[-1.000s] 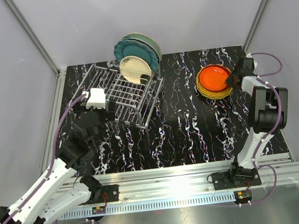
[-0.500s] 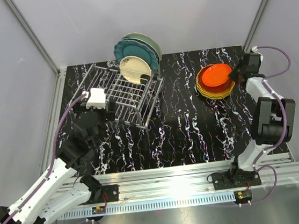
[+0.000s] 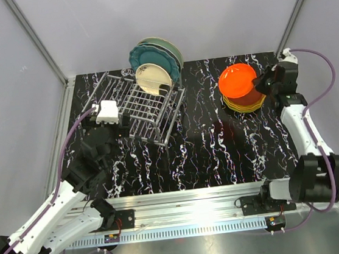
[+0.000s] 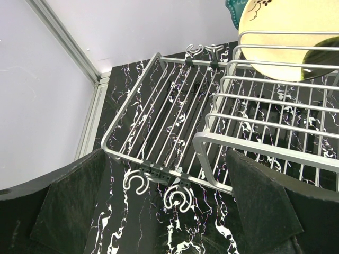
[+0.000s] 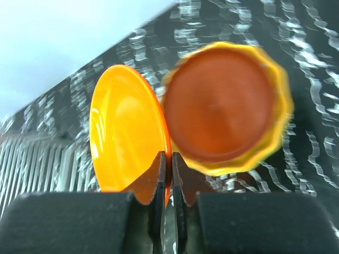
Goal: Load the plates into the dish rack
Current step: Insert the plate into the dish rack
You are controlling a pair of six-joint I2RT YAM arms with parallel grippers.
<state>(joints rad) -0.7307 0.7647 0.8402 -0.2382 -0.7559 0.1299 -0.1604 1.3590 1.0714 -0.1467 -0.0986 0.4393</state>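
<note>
The right arm reaches up the right side of the desk, its forearm rising from the near edge and bending left at the wrist. The right hand is pinched together on the right rim of a red-orange plate. In the wrist view the two fingertips are clamped on that rim, with the plate tilted up on edge. It hangs just above a stack at the far right of the desk. The stack's top plate has an orange centre and a yellow scalloped rim. How many lie under it I cannot tell.

The left arm folds back to the near left corner, then stretches forward towards the rack. The left hand is spread wide apart with nothing in it, at the rack's near left corner.

The rack sits at the far left of the desk. Three plates stand on edge at its far end: a mint one farthest, a teal one before it, and a smaller cream one nearest.
</note>
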